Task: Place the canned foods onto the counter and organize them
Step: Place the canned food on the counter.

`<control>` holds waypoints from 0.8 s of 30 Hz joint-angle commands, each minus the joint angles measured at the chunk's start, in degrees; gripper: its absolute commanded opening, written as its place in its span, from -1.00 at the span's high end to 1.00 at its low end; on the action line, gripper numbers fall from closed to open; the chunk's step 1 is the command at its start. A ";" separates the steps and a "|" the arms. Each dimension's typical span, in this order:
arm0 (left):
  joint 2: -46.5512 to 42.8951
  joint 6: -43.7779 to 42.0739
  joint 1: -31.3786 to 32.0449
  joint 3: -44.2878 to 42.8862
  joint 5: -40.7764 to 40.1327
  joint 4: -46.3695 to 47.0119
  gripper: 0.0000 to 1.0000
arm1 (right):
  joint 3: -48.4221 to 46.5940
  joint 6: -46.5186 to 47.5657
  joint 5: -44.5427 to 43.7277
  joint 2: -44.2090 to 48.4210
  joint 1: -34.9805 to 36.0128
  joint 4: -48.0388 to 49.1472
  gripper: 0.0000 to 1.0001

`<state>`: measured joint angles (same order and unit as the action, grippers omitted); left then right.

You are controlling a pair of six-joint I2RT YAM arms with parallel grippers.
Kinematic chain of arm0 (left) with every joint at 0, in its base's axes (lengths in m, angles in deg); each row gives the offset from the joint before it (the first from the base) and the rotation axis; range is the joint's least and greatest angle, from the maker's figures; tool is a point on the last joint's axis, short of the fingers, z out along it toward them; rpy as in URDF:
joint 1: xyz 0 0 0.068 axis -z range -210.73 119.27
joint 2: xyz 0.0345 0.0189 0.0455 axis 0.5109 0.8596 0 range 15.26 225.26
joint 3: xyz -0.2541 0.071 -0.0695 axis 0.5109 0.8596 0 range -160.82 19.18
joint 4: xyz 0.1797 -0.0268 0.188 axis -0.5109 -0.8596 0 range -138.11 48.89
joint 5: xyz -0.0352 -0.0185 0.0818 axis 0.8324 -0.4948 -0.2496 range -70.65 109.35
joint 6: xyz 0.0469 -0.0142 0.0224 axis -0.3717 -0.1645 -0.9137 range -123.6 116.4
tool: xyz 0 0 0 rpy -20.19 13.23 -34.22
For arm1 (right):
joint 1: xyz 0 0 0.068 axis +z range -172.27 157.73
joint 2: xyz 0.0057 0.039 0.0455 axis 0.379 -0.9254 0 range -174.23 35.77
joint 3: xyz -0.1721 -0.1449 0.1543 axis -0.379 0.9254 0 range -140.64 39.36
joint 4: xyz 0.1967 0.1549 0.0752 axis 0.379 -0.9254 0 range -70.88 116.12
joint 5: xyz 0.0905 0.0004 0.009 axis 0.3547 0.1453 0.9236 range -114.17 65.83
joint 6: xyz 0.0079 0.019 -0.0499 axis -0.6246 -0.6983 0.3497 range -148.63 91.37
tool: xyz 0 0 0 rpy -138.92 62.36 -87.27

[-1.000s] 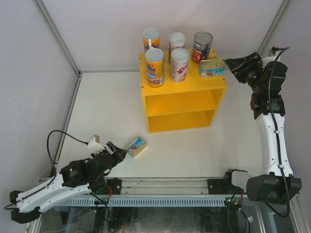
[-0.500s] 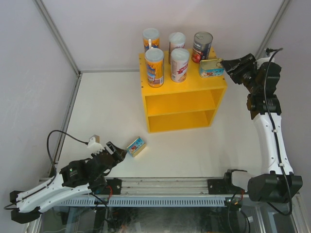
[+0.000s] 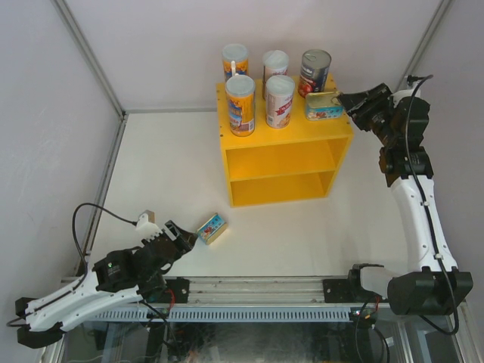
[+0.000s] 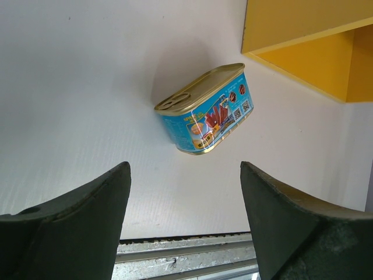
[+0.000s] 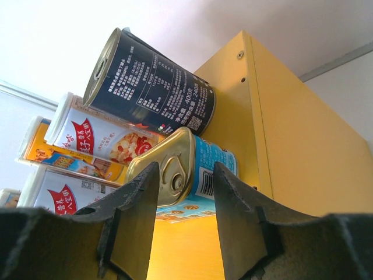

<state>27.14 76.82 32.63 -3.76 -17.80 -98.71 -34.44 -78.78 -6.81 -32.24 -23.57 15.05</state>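
Right end effector (image 3: 342, 97) at flat blue-labelled rectangular tin (image 3: 324, 106); grip cannot be told. Tin on yellow open-fronted counter (image 3: 287, 136) top, right-front corner, long axis along front edge. White-lidded tubes (image 3: 240, 106), red-labelled steel can (image 3: 314, 73) alongside.

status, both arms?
Left gripper open, short of the blue-labelled tin on the table. Right gripper at the second tin atop the yellow counter, grip unclear. Nothing blocking either.
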 commanded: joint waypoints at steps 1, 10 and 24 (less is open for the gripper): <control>-0.95 -0.20 -0.19 -1.45 -1.17 0.41 -0.60 | -0.21 -0.07 -1.54 -0.20 1.46 2.84 0.16; -0.76 -0.38 -0.22 -1.35 -2.20 2.23 -0.60 | -0.22 1.92 -4.49 1.56 1.54 1.78 0.03; 10.24 -1.97 -0.32 -2.14 -0.34 12.61 -0.70 | -0.20 3.53 -3.40 11.69 -1.17 -4.01 -0.35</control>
<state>34.00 75.73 32.63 -3.76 -18.34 -91.98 -34.40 -76.44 -10.28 -24.32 -23.71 12.60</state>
